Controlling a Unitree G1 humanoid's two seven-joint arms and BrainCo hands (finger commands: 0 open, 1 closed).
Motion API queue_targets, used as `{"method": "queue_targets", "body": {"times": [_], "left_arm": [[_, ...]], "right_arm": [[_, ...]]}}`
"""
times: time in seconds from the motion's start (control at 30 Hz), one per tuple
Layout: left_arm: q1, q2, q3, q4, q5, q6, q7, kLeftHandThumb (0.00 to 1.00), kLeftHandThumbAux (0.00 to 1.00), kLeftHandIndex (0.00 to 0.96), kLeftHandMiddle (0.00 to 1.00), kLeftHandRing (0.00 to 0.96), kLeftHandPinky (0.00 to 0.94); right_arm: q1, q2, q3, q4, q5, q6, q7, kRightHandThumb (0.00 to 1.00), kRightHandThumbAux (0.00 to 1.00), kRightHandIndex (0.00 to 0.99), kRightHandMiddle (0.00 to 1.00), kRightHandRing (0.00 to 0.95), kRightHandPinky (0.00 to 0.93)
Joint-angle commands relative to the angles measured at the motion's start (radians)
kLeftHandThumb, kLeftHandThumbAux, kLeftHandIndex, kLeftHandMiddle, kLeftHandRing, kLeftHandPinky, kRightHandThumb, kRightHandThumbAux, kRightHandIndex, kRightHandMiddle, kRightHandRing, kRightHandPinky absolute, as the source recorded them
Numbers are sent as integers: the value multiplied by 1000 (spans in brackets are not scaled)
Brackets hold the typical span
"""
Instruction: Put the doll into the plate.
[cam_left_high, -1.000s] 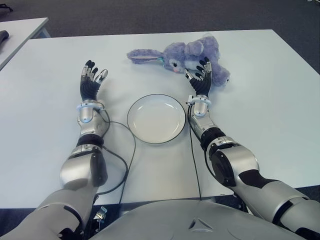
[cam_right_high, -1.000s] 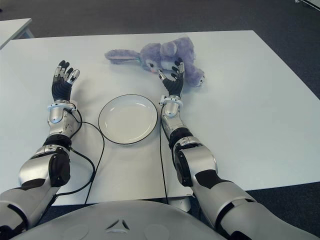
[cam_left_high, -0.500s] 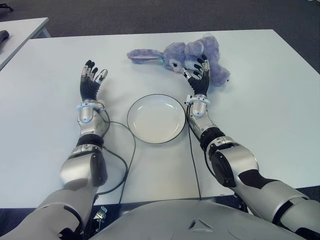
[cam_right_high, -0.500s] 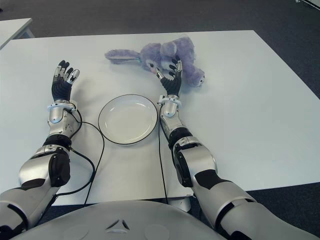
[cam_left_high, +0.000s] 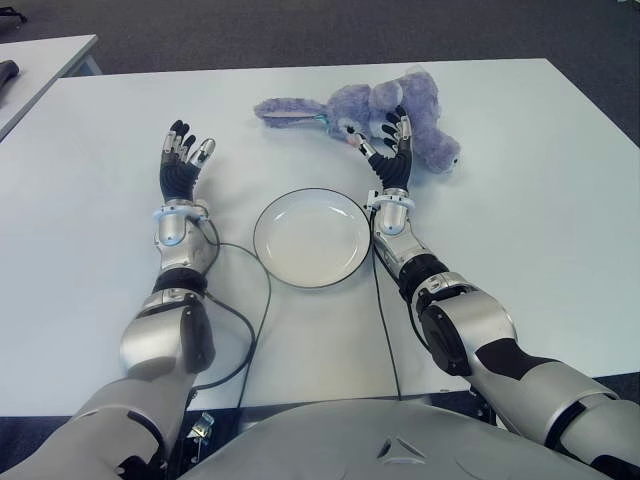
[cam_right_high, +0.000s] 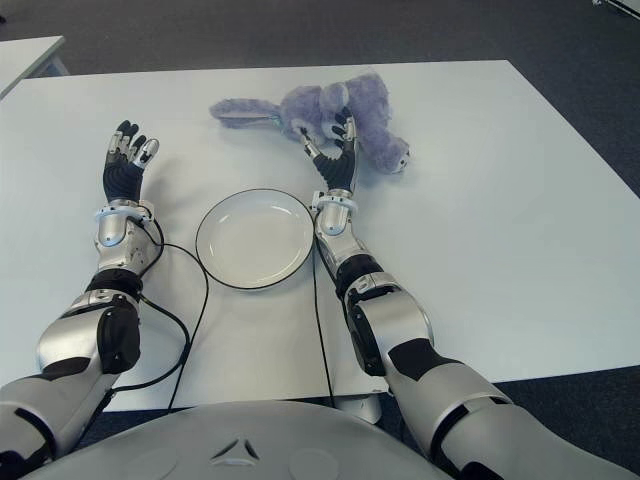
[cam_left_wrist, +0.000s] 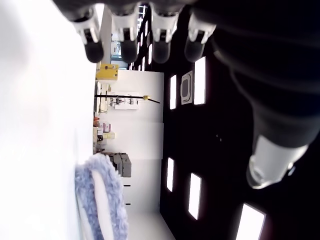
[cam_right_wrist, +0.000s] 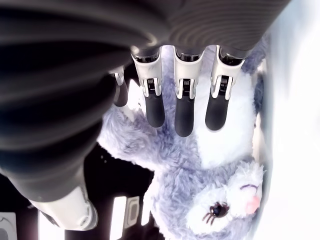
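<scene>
Our right hand (cam_left_high: 385, 150) hovers open, fingers spread, at the doll (cam_left_high: 375, 112), which lies just beyond its fingertips, long axis crosswise to our reach. The plate (cam_left_high: 312, 237) sits left of that hand's wrist. Left hand (cam_left_high: 180, 160) idles open, farther off.

The right robot hand (cam_left_high: 388, 150) hides the middle of the doll (cam_left_high: 420, 110); contact cannot be told

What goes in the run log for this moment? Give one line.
phase: reaching | right hand: open, at doll | left hand: open, idle left of plate | plate: empty
</scene>
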Motion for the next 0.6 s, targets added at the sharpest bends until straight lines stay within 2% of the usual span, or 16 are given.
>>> {"method": "queue_targets", "body": {"times": [0.03,0.6], "left_arm": [[316,-91,11,188,-7,10,18,39,655,15,50,39,63],[311,-92,18,190,-14,15,12,39,662,22,55,45,68]], "right_arm": [[-15,144,38,30,-35,4,-23,199,697,24,150,162,155],[-39,141,68,24,-37,-24,-20,242,694,15,149,173,199]]}}
